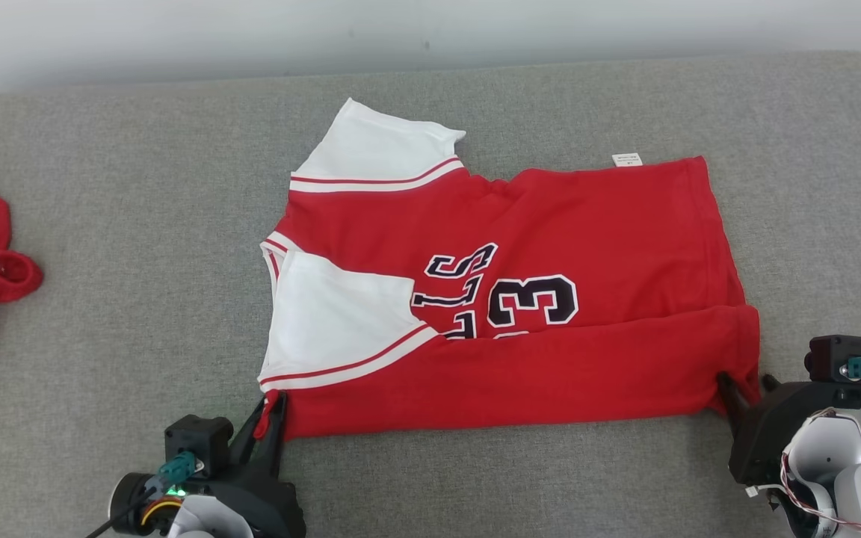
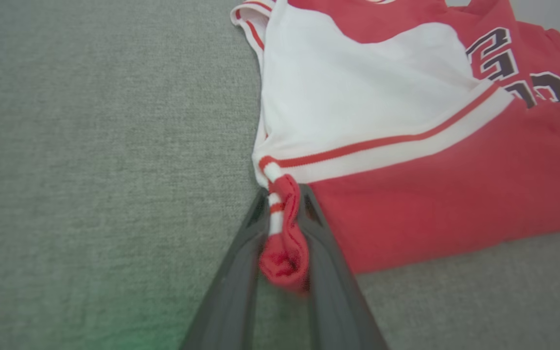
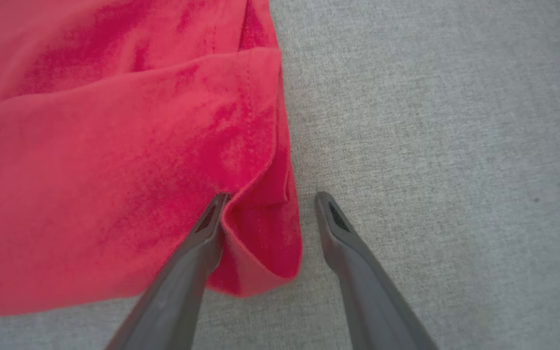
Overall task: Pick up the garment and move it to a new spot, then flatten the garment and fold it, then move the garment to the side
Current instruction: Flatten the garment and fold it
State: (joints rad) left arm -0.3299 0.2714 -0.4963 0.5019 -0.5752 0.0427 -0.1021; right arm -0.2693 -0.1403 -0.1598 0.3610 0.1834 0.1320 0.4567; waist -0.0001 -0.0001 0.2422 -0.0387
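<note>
Two corners of the shirt, part-folded in the middle of the cushion, meet my hands. My left hand pinches the near cuff corner. My right hand stands open around the near hem corner.

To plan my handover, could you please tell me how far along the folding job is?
Done: the jersey lies flat, its near edge folded over. In hand: left pincer grips the near sleeve corner; right pincer stands open around the hem corner. Left: further folds, moving it aside.
</note>
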